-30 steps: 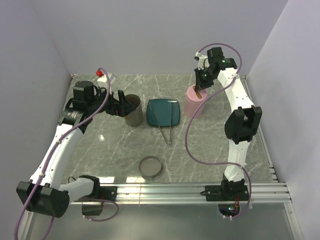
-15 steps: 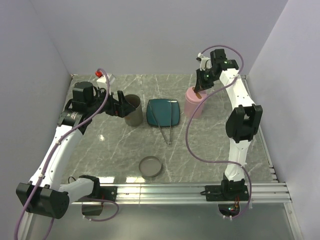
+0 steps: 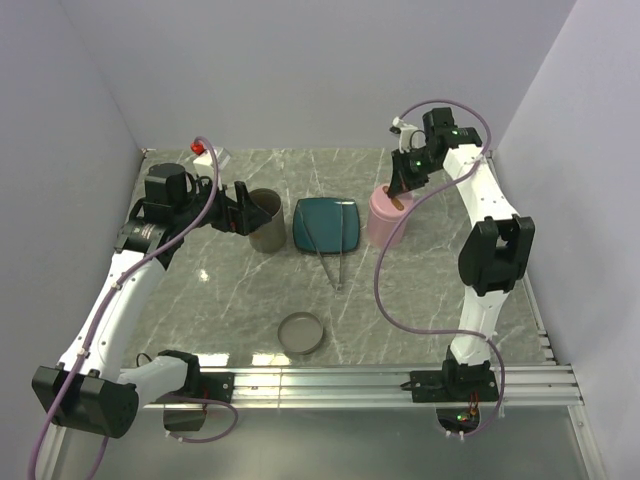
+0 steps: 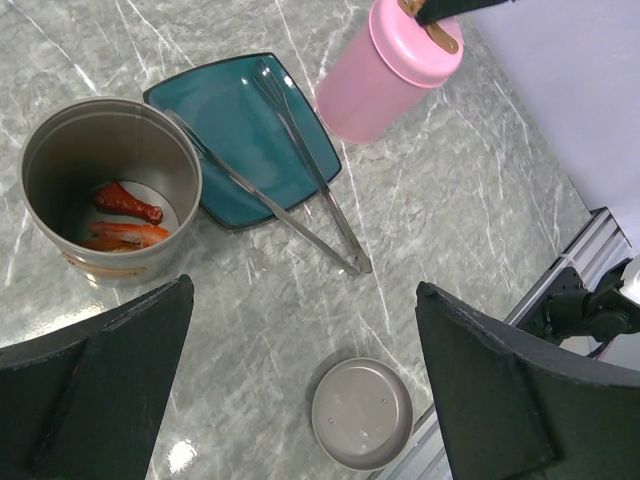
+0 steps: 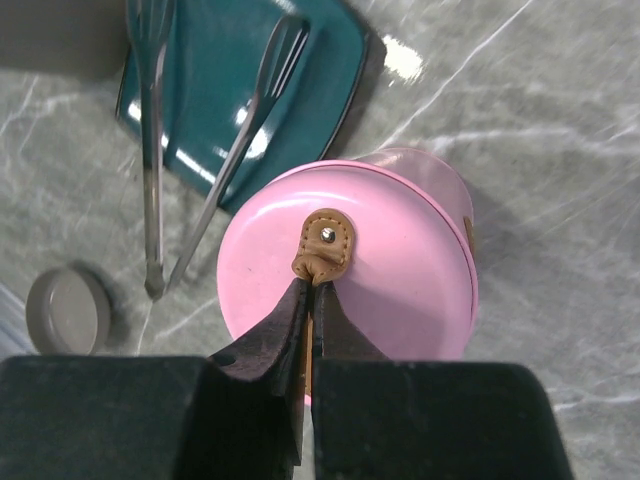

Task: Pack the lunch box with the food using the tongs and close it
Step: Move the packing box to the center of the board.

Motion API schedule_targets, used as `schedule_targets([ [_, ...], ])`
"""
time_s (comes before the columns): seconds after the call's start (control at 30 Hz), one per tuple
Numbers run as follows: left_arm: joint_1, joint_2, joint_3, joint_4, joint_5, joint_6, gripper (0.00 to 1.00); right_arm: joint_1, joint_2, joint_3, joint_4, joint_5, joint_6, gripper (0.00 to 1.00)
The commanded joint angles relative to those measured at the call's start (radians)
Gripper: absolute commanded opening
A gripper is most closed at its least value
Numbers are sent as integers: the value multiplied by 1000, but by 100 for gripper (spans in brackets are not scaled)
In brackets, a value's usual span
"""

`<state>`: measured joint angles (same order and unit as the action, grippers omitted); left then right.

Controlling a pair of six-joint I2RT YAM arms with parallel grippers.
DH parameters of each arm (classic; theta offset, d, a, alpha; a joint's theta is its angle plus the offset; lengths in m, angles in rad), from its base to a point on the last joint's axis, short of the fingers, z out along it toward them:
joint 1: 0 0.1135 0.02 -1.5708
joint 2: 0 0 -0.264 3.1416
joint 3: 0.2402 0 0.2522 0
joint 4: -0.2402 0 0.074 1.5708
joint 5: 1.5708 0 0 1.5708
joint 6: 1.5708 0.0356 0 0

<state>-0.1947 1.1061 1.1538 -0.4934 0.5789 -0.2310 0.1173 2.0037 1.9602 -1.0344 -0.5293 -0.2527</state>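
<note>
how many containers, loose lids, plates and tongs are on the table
containers: 2, grey container and pink container
loose lids: 1, grey lid
plates: 1, teal plate
tongs: 1, tongs
total: 5

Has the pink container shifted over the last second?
Yes. In the top view the pink container sits slightly lower in frame, toward the near side, judged against the unmoved teal plate. The right tool is shut on its strap.

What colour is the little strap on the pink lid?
The strap is tan brown; right wrist view.
</note>
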Motion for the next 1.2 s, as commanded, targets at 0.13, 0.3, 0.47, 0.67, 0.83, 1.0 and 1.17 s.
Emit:
schedule_targets([
  [0.13, 6, -5, 14, 22, 19, -7, 99, 12, -3, -84, -274, -23, -118, 0],
  [0.3, 6, -29, -19, 47, 25, -14, 99, 15, -74, -231, -256, -57, -151, 0],
  [0.47, 6, -81, -69, 94, 36, -18, 99, 27, -146, -366, -214, -87, -137, 0],
  [0.67, 6, -130, -120, 101, 68, 65, 99, 76, -233, -492, -165, -109, -111, 0],
  [0.83, 6, -149, -155, 46, 119, 156, 99, 120, -264, -546, -151, -116, -102, 0],
  [1.0, 6, -196, -201, 47, 119, 220, 99, 151, -295, -583, -153, -104, -103, 0],
  [1.17, 5, -199, -212, 16, 154, 314, 99, 159, -312, -604, -165, -98, -109, 0],
])
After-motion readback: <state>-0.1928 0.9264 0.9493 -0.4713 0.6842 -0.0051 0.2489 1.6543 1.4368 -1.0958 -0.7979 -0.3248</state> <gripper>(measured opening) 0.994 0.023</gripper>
